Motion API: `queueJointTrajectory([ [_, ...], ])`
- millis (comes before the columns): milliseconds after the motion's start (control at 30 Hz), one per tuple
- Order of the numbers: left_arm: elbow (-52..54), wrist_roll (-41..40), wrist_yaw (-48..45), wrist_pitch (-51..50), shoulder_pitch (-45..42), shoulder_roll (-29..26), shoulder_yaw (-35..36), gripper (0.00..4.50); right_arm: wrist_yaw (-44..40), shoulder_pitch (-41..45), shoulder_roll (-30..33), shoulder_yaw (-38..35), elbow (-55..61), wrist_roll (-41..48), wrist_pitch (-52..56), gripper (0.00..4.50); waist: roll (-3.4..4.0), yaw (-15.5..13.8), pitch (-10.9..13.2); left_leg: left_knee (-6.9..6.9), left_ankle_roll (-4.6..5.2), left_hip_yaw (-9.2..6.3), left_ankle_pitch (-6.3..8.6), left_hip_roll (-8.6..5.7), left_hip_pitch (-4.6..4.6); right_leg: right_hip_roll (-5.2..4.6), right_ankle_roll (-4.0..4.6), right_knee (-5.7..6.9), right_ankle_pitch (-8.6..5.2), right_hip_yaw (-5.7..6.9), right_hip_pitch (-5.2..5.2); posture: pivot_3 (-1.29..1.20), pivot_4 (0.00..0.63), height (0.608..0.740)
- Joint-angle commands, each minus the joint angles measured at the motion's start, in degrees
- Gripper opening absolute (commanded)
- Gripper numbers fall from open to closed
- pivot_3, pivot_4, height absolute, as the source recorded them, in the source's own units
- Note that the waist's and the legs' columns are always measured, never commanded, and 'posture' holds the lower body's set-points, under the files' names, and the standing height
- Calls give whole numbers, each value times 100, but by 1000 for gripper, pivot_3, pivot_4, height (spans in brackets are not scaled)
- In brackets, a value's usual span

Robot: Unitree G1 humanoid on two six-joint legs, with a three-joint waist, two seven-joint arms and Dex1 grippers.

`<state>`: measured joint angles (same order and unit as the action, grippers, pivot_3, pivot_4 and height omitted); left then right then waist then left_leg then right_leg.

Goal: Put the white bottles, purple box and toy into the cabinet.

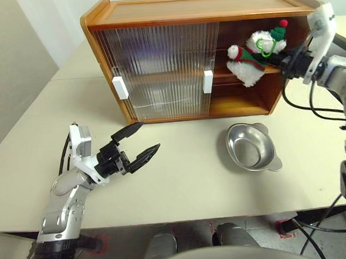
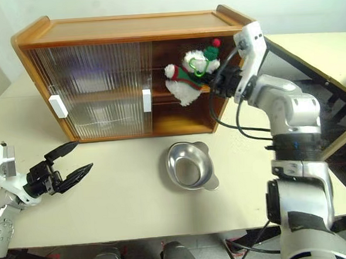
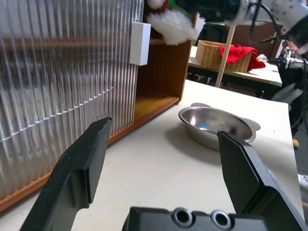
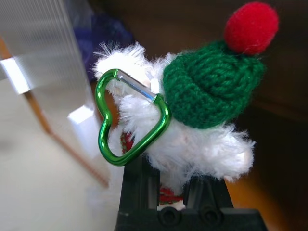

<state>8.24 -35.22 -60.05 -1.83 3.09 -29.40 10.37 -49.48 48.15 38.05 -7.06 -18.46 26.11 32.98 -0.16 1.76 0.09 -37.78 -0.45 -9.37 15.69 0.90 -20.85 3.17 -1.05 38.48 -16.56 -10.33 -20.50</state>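
The right pincer (image 2: pixel 217 80) grips the toy (image 1: pixel 253 55) at the cabinet's (image 1: pixel 195 13) open right side, level with its upper shelf. The left pincer (image 1: pixel 140 144), spread wide and empty, hovers over the tabletop (image 1: pixel 188 181) before the cabinet's doors. No legible writing anywhere.

Bright even light, soft shadows, glare on metal dish (image 1: pixel 253 147), right wrist background blurred

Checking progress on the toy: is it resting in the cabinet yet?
Not yet. The toy is held by the right gripper at the cabinet's open right side, at upper-shelf height.
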Motion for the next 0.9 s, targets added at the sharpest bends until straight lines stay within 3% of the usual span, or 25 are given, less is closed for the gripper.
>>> queueJointTrajectory([
  [33,-15,113,4,46,50,-31,4,4500,111,264,-122,111,-443,-394,-598,333,1,-1,0,0,0,-1,0,1,0,0,1,0,0,1,1,-21,0,740],
  [667,64,150,100,78,109,4,7,4500,533,924,-499,267,-1896,-1314,-1432,331,8,-23,3,1,-1,-3,0,9,-2,1,11,0,6,5,-2,-10,0,740],
  [700,67,148,102,76,113,3,9,4500,560,960,-513,263,-1949,-1343,-1470,1080,8,-23,3,1,-1,-4,0,10,-2,1,12,0,6,6,-1,-10,0,740],
  [900,92,132,109,52,137,-2,4,4500,557,1130,-552,238,-2190,-1480,-1665,3118,10,-22,3,2,-1,-4,0,15,-2,2,17,0,10,6,-4,-10,0,740],
])
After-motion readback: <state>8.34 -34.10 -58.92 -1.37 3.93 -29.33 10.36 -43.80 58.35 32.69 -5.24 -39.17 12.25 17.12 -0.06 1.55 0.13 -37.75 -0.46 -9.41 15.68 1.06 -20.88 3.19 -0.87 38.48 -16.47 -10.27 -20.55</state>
